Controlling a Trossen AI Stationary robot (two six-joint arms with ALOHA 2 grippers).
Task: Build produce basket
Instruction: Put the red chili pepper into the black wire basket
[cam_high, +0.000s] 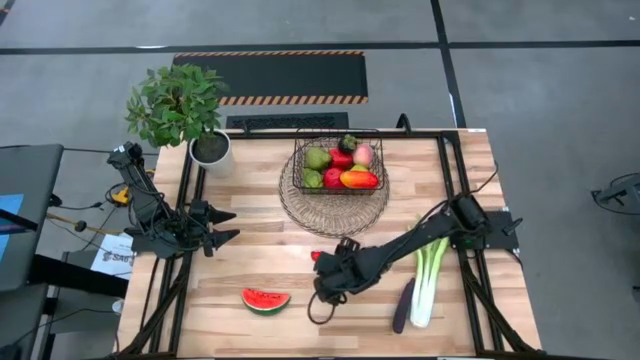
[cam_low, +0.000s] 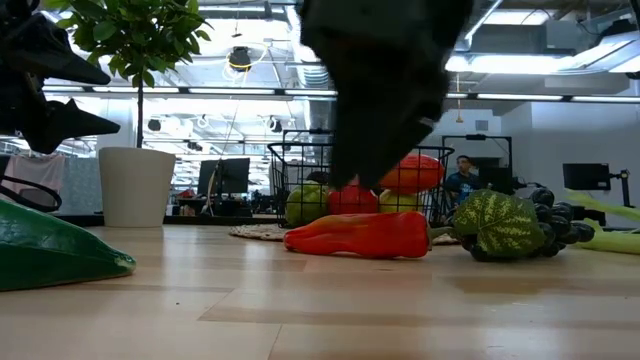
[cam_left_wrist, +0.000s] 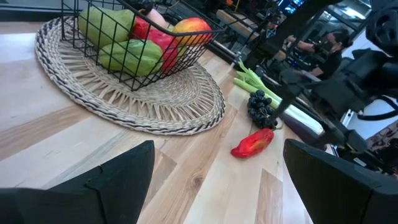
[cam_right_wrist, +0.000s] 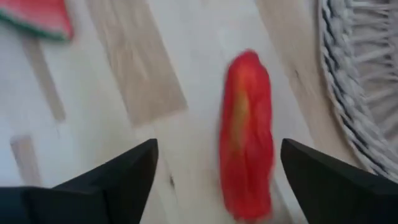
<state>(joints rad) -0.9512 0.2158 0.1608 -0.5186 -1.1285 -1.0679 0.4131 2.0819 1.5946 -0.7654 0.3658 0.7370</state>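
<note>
**Right arm masks the chili from above**

The right gripper (cam_high: 322, 283) hangs over the red chili (cam_right_wrist: 247, 134), fingers apart with the chili below them, not clamped; in the high view only the chili's tip shows; grapes (cam_low: 545, 225) are fully hidden there. The basket (cam_high: 339, 163) holds fruit on the round tray (cam_high: 300, 205); its contents overlap. The left gripper (cam_high: 228, 226) waits open by the table's left edge.

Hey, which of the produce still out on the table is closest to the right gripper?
The red chili: it lies on the wood below the right gripper's open fingers. The watermelon slice, grapes, eggplant and leek lie farther off.
</note>
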